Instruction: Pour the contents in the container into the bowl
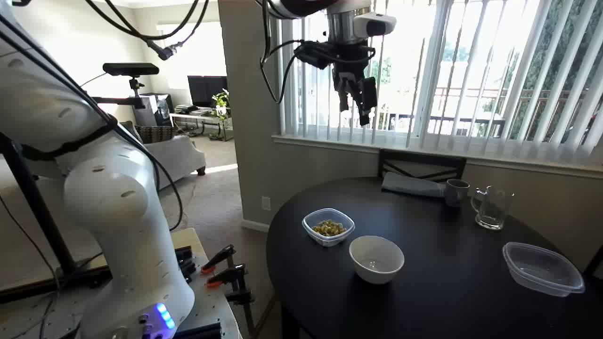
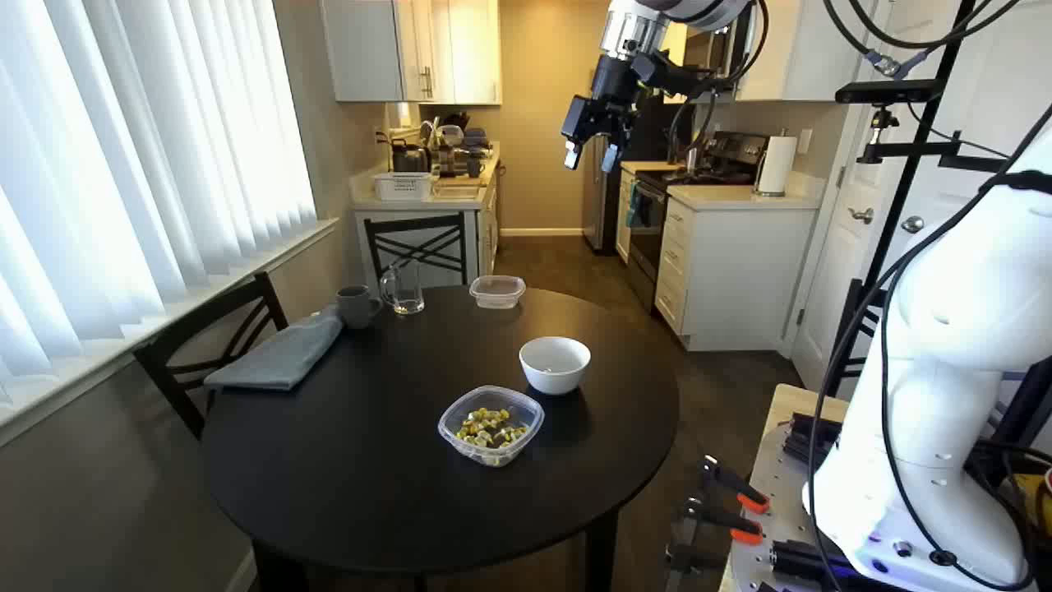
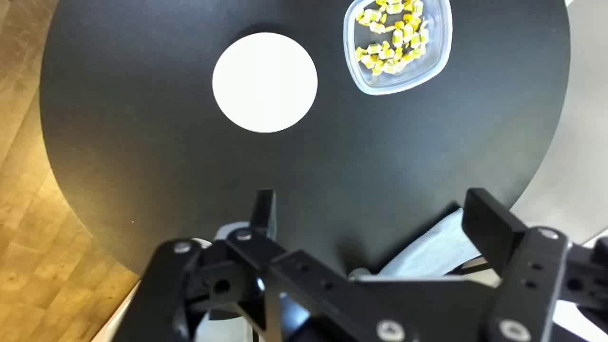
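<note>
Claw [image 2: 590, 156] hanging high above the tabletop [image 2: 353, 460]

Through the wrist view I am seeing the claw's fingers [image 3: 489, 228] standing wide apart and gripping nothing. In both exterior views, the clear container [image 3: 403, 84] is sitting on the tabletop just beside the white bowl [image 2: 554, 380], a narrow gap separating them; yellowish contents [image 1: 329, 229] are lying within the container.
</note>
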Robot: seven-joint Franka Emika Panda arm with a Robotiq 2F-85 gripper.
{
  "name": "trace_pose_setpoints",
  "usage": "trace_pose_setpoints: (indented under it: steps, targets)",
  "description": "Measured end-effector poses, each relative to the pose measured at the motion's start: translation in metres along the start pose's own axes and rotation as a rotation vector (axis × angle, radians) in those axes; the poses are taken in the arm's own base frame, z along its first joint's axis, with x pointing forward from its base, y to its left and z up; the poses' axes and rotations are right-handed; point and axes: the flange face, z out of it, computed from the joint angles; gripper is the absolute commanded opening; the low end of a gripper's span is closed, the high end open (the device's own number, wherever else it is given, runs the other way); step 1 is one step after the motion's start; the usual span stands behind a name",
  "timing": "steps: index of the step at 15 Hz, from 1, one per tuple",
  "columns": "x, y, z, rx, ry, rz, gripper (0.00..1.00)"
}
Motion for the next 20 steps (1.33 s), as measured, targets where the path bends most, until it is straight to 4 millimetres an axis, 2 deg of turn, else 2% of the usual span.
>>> trace_pose_setpoints:
  steps: [10,12,13,15,17,20]
  targets:
    - [0.000,-0.001,0.000,-0.001,0.000,-0.002,1.00]
    - [-0.001,-0.013,0.002,-0.012,-0.004,-0.027,1.00]
    - [-0.003,-0.027,0.009,-0.021,-0.016,-0.051,1.00]
    - [-0.007,-0.064,0.040,-0.073,-0.064,-0.087,1.00]
    - [-0.008,-0.093,0.085,-0.171,-0.110,-0.103,1.00]
    - [-0.001,-0.115,0.164,-0.301,-0.121,-0.105,1.00]
